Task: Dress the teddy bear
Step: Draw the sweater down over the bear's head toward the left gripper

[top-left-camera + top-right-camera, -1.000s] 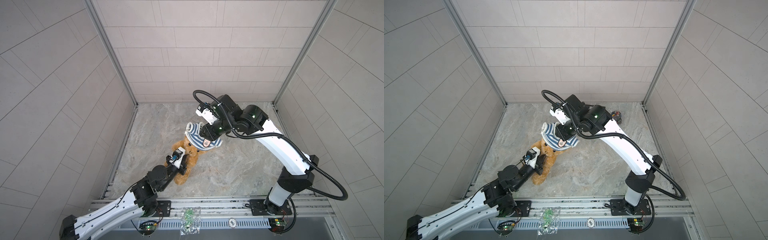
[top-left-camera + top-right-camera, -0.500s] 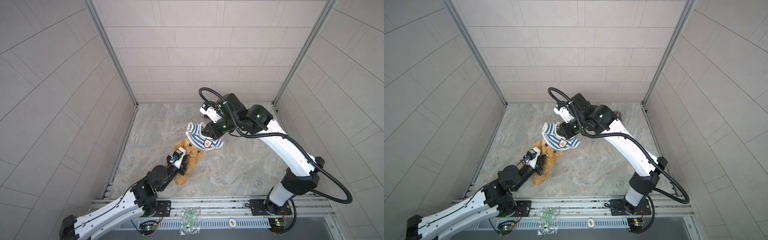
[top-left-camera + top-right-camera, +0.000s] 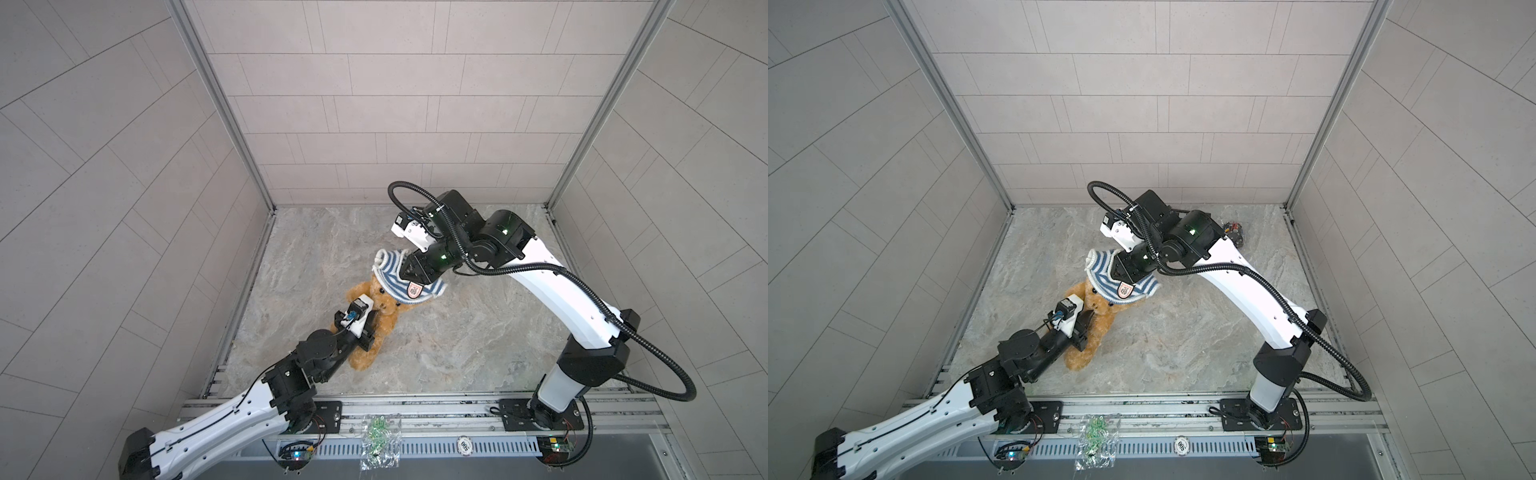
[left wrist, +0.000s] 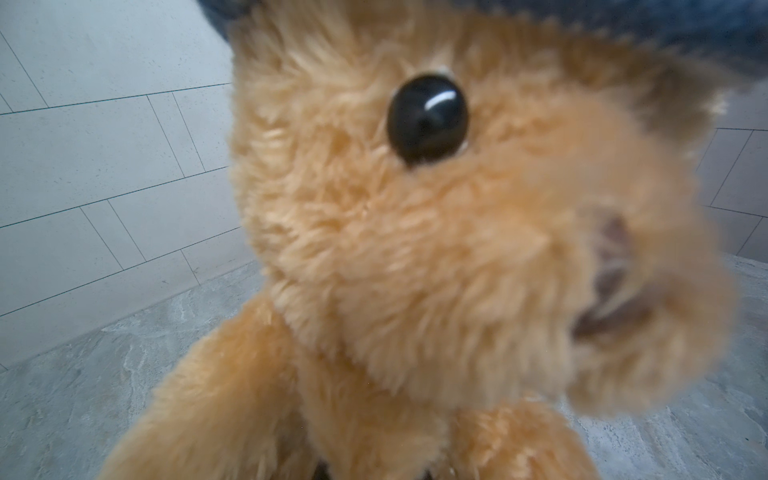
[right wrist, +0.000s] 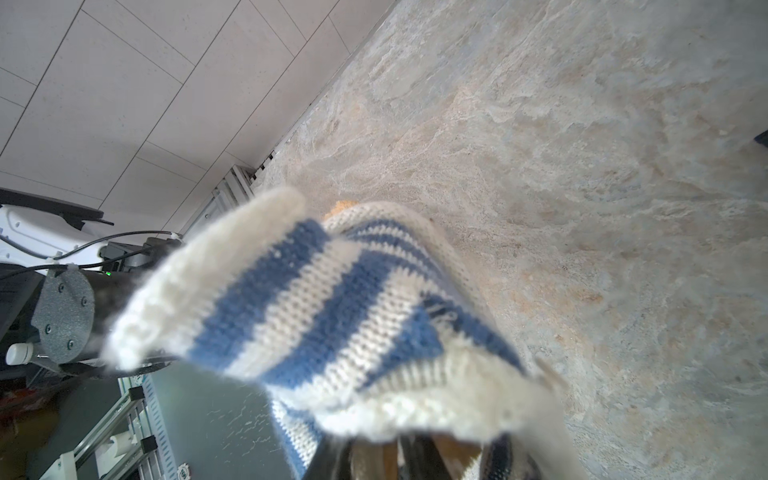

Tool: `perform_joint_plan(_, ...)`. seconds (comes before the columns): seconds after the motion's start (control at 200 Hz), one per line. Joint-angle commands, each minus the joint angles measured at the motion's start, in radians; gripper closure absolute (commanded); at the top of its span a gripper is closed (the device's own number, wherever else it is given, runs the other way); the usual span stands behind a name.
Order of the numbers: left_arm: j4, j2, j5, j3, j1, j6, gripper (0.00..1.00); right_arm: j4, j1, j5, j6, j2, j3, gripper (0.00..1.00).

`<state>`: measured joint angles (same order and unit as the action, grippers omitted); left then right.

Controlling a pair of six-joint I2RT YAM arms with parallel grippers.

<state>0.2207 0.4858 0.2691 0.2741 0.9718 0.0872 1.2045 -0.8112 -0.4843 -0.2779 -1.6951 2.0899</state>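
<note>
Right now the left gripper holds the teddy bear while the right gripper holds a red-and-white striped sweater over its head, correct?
No: the sweater is blue-and-white striped, clear in the right wrist view. The rest stands: the left gripper holds the teddy bear and the right gripper holds the sweater over its head.

left hand [image 3: 372, 327] clamped, right hand [image 3: 406, 272] gripping

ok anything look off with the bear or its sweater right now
Yes. The striped sweater sits bunched like a cap on the head of the teddy bear, held by the right pincer; the bear's arms and body are uncovered. A small dark object also lies in the tabletop's far corner.
</note>
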Motion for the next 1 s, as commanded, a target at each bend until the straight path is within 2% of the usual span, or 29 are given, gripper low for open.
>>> perform_joint_plan(0.0,0.071,-0.009,-0.004,0.028,0.004,0.009,1.00,0.065,-0.012,-0.046,0.042,-0.011,0.000,0.78)
perform_joint_plan(0.18,0.074,-0.006,-0.004,0.034,0.004,0.014,1.00,0.101,-0.011,-0.034,0.077,-0.007,-0.013,0.73)
perform_joint_plan(0.275,0.073,-0.003,-0.007,0.037,0.004,0.017,1.00,0.064,0.003,-0.042,0.059,0.004,-0.038,0.71)
perform_joint_plan(0.491,0.065,-0.002,-0.012,0.037,0.004,0.019,1.00,-0.023,0.032,-0.055,-0.009,0.037,-0.057,0.71)
perform_joint_plan(0.646,0.066,-0.001,-0.016,0.035,0.004,0.017,1.00,-0.132,0.067,-0.095,-0.073,0.089,-0.132,0.71)
perform_joint_plan(0.996,0.057,0.002,-0.032,0.038,0.004,0.016,1.00,-0.136,0.066,-0.073,-0.062,0.091,-0.182,0.73)
